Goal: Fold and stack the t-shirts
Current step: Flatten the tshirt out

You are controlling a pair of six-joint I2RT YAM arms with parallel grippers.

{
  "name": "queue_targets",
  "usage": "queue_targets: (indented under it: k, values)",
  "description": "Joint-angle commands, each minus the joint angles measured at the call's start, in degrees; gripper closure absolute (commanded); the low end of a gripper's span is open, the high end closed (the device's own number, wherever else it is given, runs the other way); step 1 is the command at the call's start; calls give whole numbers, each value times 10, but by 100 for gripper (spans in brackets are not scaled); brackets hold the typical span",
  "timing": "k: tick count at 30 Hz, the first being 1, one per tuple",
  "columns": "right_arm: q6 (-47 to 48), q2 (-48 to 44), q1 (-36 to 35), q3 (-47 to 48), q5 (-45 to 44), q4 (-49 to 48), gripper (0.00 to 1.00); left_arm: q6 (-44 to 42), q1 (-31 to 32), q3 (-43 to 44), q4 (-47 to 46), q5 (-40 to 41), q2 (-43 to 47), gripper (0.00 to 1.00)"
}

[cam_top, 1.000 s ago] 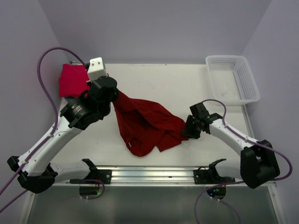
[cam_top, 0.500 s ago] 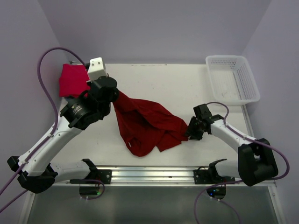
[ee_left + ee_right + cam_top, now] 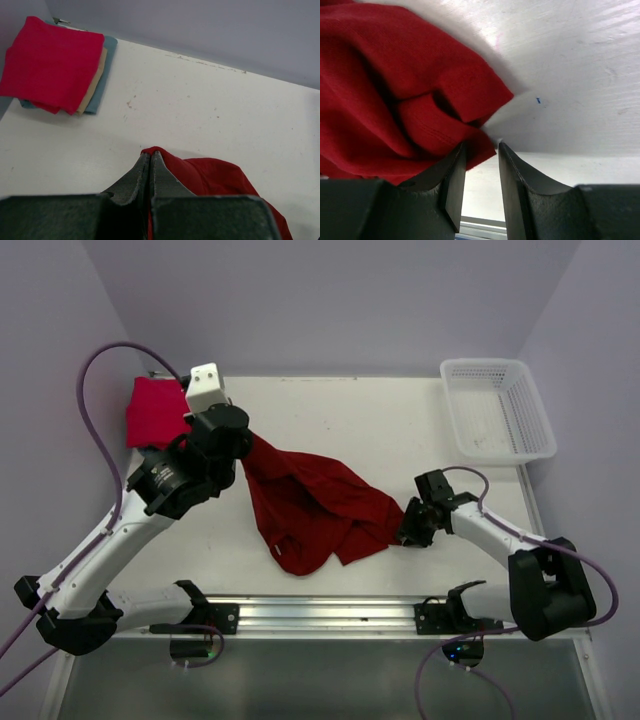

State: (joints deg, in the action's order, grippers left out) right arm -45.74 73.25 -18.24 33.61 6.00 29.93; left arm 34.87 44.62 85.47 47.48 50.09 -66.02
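A dark crimson t-shirt (image 3: 310, 505) lies crumpled across the middle of the table. Its upper left corner is lifted, with my left gripper (image 3: 245, 442) shut on it. In the left wrist view the fingertips (image 3: 151, 155) pinch a peak of the red cloth (image 3: 215, 175). My right gripper (image 3: 405, 526) sits low at the shirt's right corner, open. In the right wrist view, the gripper (image 3: 481, 146) has a flap of the shirt (image 3: 395, 75) lying against its left finger, with a gap to the right one. A folded pinkish-red tee (image 3: 52, 62) tops a stack over a blue-grey one (image 3: 109, 50).
The folded stack (image 3: 155, 412) sits at the back left corner, close to the left wall, with a tan layer (image 3: 95, 75) inside it. A white mesh basket (image 3: 540, 410) stands at the back right. A metal rail (image 3: 330, 615) runs along the near edge.
The right gripper has slid a little nearer and lower at the shirt's right corner, and its jaws have narrowed slightly. The left arm and the lifted corner have stayed put.
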Motion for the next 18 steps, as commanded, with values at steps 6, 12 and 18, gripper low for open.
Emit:
queue_targets:
  k: [6, 12, 18]
  values:
    - [-31, 27, 2, -21, 75, -80, 64, 5, -5, -4, -8, 9, 18, 100]
    - [-34, 25, 2, -26, 78, -82, 86, 7, -6, -5, -6, 11, 21, 100]
    - [-19, 3, 3, -15, 74, -52, 100, 8, -6, -5, -3, 9, 22, 100]
